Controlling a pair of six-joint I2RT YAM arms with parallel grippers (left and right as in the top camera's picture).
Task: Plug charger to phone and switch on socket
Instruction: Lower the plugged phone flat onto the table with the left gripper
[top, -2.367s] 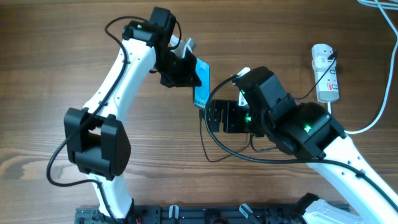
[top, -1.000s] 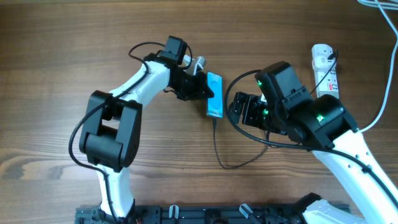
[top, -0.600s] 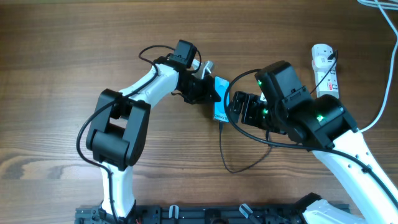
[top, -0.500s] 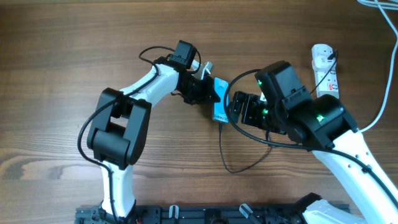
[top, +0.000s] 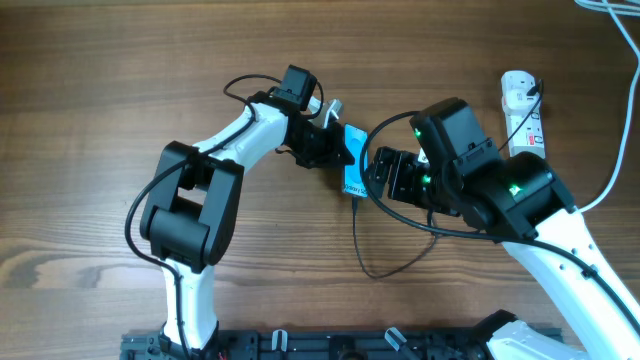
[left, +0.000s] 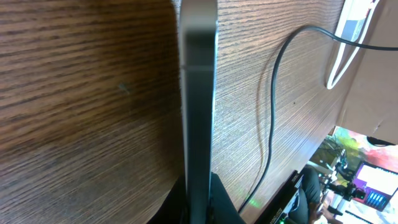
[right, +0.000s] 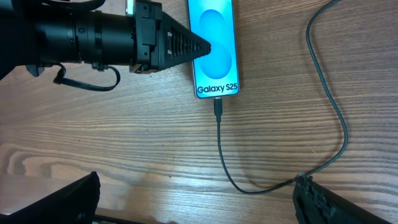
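The phone (right: 214, 46) lies with its turquoise screen up, its "Galaxy S25" end nearest the right wrist camera. My left gripper (top: 343, 158) is shut on the phone's long edge; in the left wrist view the phone (left: 198, 93) shows edge-on between the fingers (left: 224, 208). The charger (right: 219, 143), a thin black cable, has its connector tip (right: 217, 107) set into the phone's lower end. It loops over the table (top: 372, 268). My right gripper (right: 196, 193) stands open just right of the phone (top: 354, 172), holding nothing; the cable lies well below its right finger (right: 323, 202). The socket (top: 523, 120) lies at the far right.
A thick white cord (top: 615, 150) runs from the socket towards the right edge and the top right corner. The arms' bases stand on a black rail (top: 330, 345) at the table's front edge. Bare wooden table (top: 80, 120) spreads to the left.
Over the last second my left gripper carried the phone a little to the right and nearer, towards the right gripper; the cable loop shifted with it. Since half a second ago nothing has moved.
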